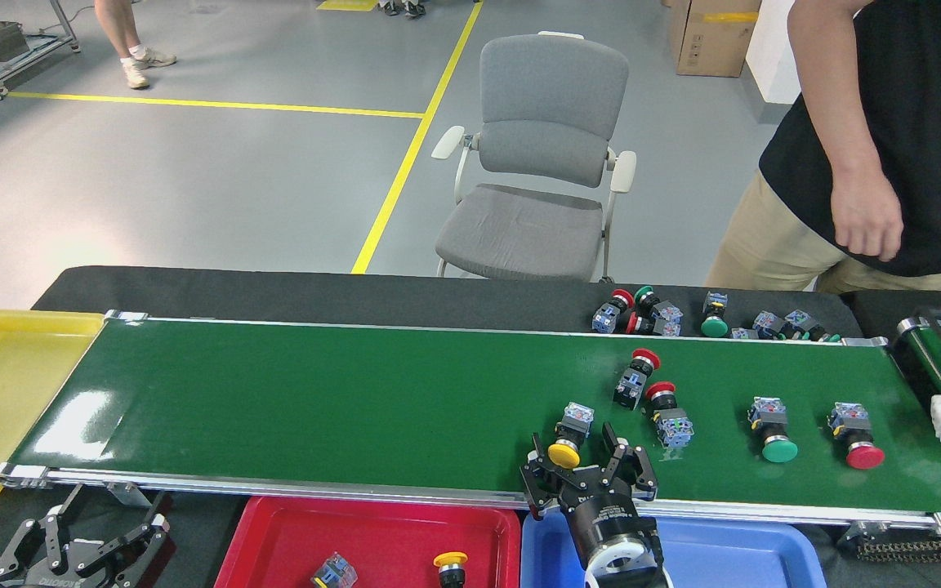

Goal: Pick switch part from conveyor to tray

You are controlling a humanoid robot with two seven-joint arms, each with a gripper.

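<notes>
— Right claw (575, 467) of mine hangs spread over the long glossy dark-green conveyor belt (356, 400), fingers flanking the yellow-capped push-button switch part (567, 442), pinching nothing. The shallow red plastic tray (274, 543) sits just below the belt.

— What might go wrong?

— I judge the belt could carry the switch leftward past my fingers, or a finger could knock its round cap.

— Anything unclear?

— Whether my fingers touch it. Left claw (78, 555), cut off at the frame's edge, looks spread.

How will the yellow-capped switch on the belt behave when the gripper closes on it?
The yellow switch looks rigid, so it should not deform. Lying on its side with a round cap, it may roll or pivot on the glossy conveyor. The cap is wider than the body, so the right gripper may slip off it.
</notes>
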